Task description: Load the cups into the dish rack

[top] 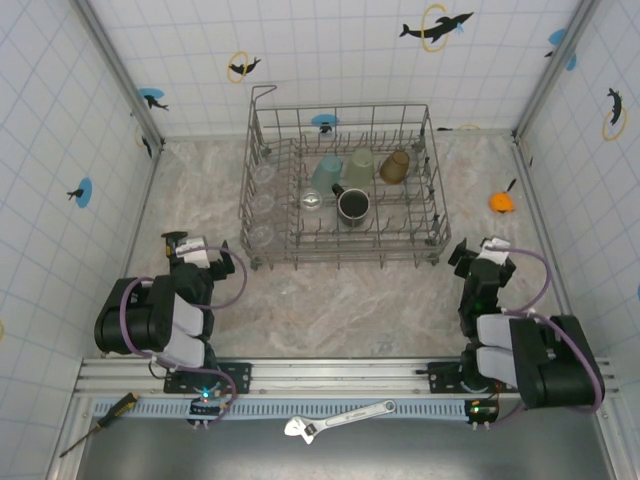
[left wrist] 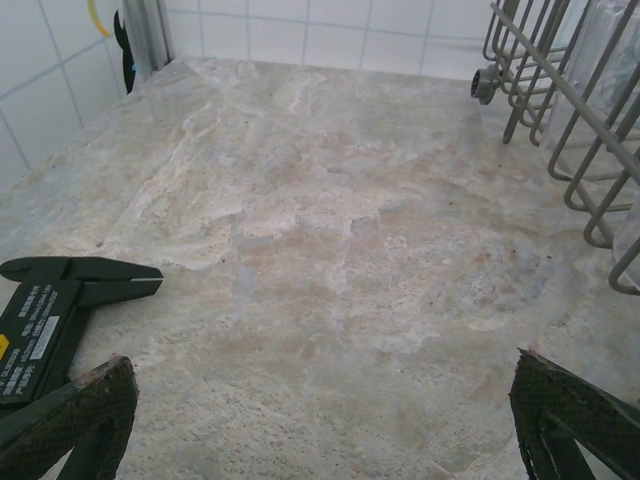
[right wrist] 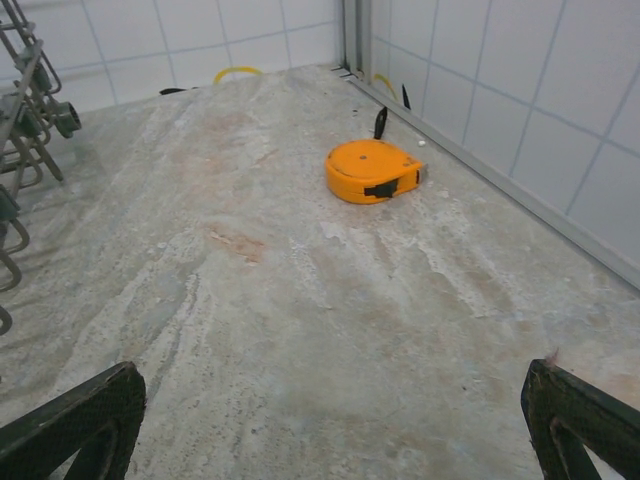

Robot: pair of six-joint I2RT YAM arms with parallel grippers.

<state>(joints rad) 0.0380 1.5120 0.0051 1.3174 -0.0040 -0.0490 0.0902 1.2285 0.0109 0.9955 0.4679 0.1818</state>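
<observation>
**A:** Overhead first. Where are the cups (top: 360,175)?

**B:** Every one you can find sits inside the dish rack (top: 345,255). The black mug (top: 352,205) is mid-rack with its mouth showing. The teal, green and amber ones are in the row behind it, and the clear tumblers (top: 262,205) run down the left column. They lean between the tines, likely so they stay propped and drain.

**A:** Arms?

**B:** Left end effector (top: 180,243) and right end effector (top: 478,250) sit low by their bases, off the rack's front corners and apart from it. Looks parked to me.

**A:** Left wrist?

**B:** Fingers (left wrist: 75,415) spread wide, nothing between them, bare worktop (left wrist: 320,230) below. The rack corner is upper right, near but not touching.

**A:** Right wrist?

**B:** Same. Fingers (right wrist: 580,420) spread and empty. There's an orange tape measure (right wrist: 372,171) ahead by the right wall. It's not a cup, so leave it.

**A:** Verdict?

**B:** I'd call loading done. You should recheck the clear tumblers, since they're hard to count against the wire.
</observation>
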